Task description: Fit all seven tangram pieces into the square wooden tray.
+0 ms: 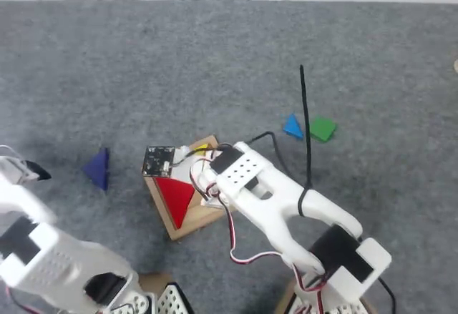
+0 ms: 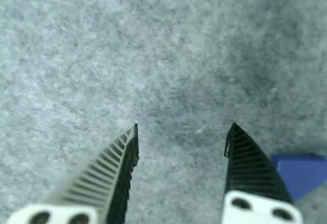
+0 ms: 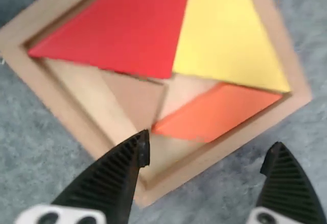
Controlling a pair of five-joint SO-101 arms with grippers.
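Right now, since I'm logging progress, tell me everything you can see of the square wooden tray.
The wooden tray is a square of pale wood with a raised rim around a recessed floor. It lies flat on the grey felt, turned corner-on in the high view. Inside lie a red triangle, a yellow triangle and an orange piece; the rest is bare wood, with a brownish patch that may be a piece or a shadow. The right hand hangs open above it.

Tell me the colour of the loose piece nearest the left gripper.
Dark blue piece; best in the high view.
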